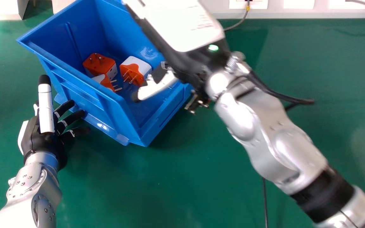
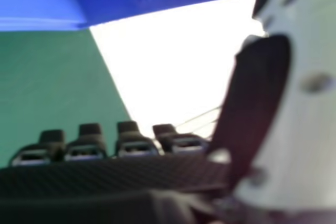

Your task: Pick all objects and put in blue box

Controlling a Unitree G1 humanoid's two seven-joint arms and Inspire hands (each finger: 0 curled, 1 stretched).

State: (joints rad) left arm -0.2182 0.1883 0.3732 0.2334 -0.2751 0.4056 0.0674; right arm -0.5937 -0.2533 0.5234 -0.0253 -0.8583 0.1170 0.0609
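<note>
Plugs [image 1: 101,66] make up the part of the job we can count as done: we see three of them, orange and white, lying close together on the floor of the box [image 1: 106,109], their prongs bare. The nearest is partly hidden from us by the box's near wall. The right robot hand [image 1: 157,88] is at the box's right side, its thumb over the inside; its fingers are apart and relaxed, and we see nothing pinched in them. The left robot hand [image 1: 44,139] is spread on the tabletop [image 1: 182,190] side of things, just beside the box's outer wall, with its thumb raised. From this we judge the task close to its end, perhaps finished. The right arm covers a good part of our sight, so we cannot tell whether another object waits behind it. If none does, all that is left, we think, is to lift the right robot hand clear without knocking the rim.
</note>
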